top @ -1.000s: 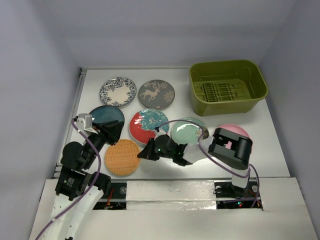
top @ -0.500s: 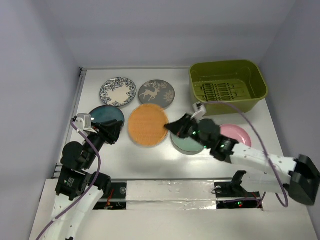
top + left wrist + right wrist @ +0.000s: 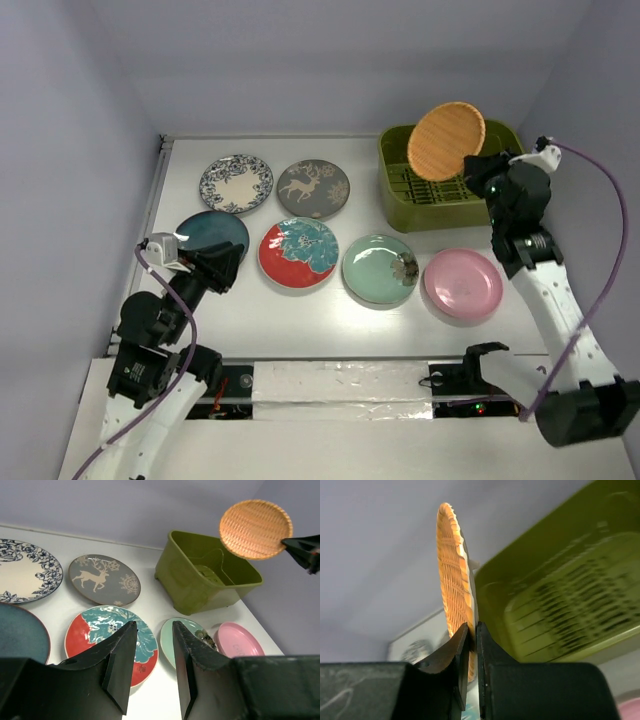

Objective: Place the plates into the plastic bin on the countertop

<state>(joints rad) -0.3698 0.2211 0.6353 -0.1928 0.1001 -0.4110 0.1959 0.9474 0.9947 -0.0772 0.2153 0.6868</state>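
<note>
The orange plate (image 3: 446, 141) is held tilted in the air above the bin (image 3: 450, 212), its rim clenched by the right hand (image 3: 480, 170). The bin stands at the desk's (image 3: 330, 310) far right. The left hand (image 3: 232, 266) is parted and empty, near left, beside the teal plate (image 3: 210, 232).

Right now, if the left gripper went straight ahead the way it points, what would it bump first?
Probably the back wall: the left gripper points about level, well above the red-teal floral plate, framed by its open jaws, though depth is unclear.
</note>
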